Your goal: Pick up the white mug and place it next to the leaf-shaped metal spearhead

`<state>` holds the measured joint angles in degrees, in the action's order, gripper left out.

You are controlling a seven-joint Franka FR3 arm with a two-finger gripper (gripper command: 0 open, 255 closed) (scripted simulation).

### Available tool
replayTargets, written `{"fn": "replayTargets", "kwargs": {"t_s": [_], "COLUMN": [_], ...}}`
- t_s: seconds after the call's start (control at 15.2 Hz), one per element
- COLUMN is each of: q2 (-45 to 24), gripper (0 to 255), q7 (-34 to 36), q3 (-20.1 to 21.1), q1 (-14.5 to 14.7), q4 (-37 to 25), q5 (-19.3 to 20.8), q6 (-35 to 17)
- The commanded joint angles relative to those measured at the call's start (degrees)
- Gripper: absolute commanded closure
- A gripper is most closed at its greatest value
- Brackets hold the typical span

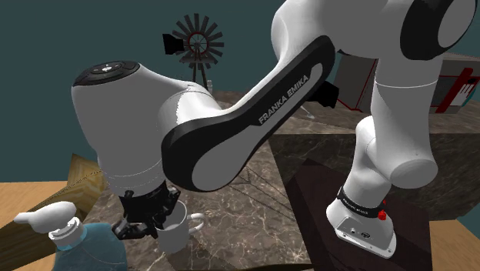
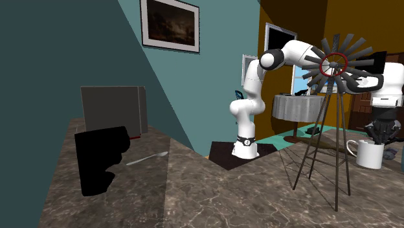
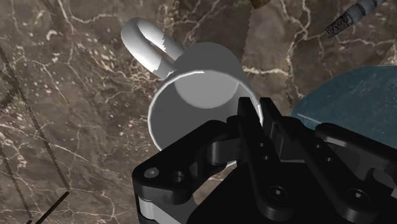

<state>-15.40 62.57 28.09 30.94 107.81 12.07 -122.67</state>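
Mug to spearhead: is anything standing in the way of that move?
Possibly: in the second exterior view a windmill model stands on the counter between the white mug, at the gripper, and the spearhead. Whether it blocks the straight line is unclear.

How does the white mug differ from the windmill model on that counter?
The white mug is short and plain white; the windmill model is much taller, dark grey with a red ring at its hub. The mug is a solid cup with a side handle; the windmill is thin open legs under a bladed wheel. Both stand upright on the marbled counter.
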Motion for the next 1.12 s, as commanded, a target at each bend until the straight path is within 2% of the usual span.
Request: {"fn": "replayTargets", "kwargs": {"t_s": [0.0, 0.33, 0.4, 0.73, 0.99, 1.06], "q2": [-0.02, -0.02, -0.02, -0.02, 3.06, 3.06], "gripper": [255, 255, 0, 0, 0, 0], "q7": [0.05, 0.05, 0.05, 0.05, -1.35, -1.35], "q3": [-0.01, -0.01, -0.01, -0.01, 0.73, 0.72], "q1": [0.01, 0.01, 0.01, 0.0, -0.34, -0.33], "q4": [0.17, 0.17, 0.18, 0.18, -3.44, -3.44], "q5": [0.05, 0.05, 0.05, 0.05, -2.11, -2.11], "q6": [-0.22, -0.22, -0.22, -0.22, 6.02, 6.02]}}
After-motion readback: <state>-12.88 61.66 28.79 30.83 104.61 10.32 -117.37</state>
